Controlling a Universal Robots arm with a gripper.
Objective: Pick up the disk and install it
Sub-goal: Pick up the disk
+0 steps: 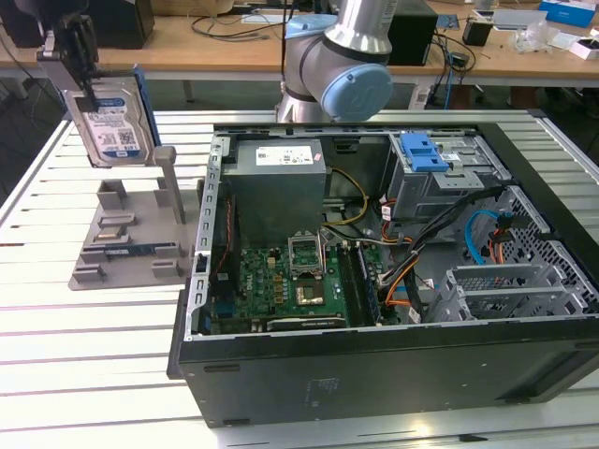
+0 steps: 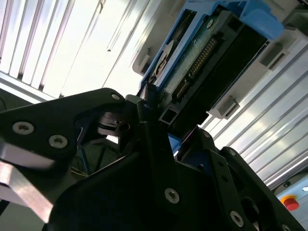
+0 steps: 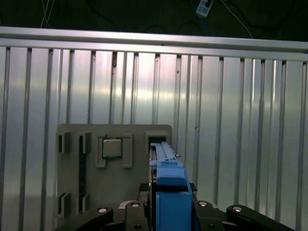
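The tool is clamped on the top edge of the disk, holding it near-upright above the grey fixture at the exterior view's left of the tabletop. The disk presents a silver face, a blue-and-white label and a blue edge frame.

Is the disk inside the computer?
No, the disk hangs in the gripper over the grey stand, outside the computer.
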